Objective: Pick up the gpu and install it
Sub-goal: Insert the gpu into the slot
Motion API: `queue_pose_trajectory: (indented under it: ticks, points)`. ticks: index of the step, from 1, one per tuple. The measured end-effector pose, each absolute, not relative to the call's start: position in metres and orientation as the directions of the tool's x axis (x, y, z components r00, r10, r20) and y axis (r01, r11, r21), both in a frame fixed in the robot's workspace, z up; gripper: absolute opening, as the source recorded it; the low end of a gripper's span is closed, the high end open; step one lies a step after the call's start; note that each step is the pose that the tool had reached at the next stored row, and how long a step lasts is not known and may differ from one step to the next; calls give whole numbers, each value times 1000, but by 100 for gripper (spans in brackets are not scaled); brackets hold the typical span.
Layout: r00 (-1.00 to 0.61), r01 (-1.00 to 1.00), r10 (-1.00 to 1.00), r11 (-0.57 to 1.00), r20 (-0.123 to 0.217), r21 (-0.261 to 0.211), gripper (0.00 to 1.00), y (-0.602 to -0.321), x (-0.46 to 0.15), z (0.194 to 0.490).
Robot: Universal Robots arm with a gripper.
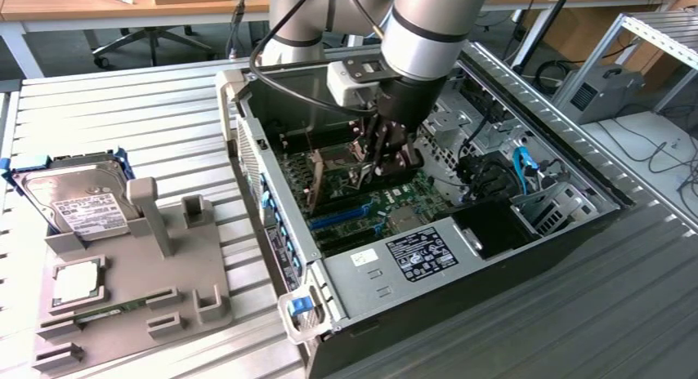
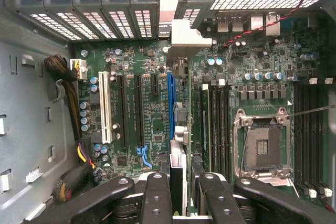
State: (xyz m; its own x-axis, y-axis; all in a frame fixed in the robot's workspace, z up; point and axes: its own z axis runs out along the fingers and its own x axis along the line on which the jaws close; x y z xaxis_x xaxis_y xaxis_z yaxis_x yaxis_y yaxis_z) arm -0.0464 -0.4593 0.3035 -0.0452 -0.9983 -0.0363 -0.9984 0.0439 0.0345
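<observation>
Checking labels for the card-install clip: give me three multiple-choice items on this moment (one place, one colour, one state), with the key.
1. Where is the hard drive? A on the grey holder at the exterior view's left; B on the floor; C on a chair.
2. Colour of the long slot next to the graphics card? A red; B blue; C yellow.
3. The claw is: A open, empty; B shut on the hard drive; C shut on the graphics card.
Key: 1 A, it stands in the holder; 2 B, the blue slot runs alongside the card's edge; 3 C, the card sits clamped between its two sides.
</observation>
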Motion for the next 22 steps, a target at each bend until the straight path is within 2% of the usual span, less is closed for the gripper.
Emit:
queue_pose_trajectory:
  ticks: [22]
  points:
    - [-45, -998, -998, 44, -36, 35, 26, -459, -49, 297]
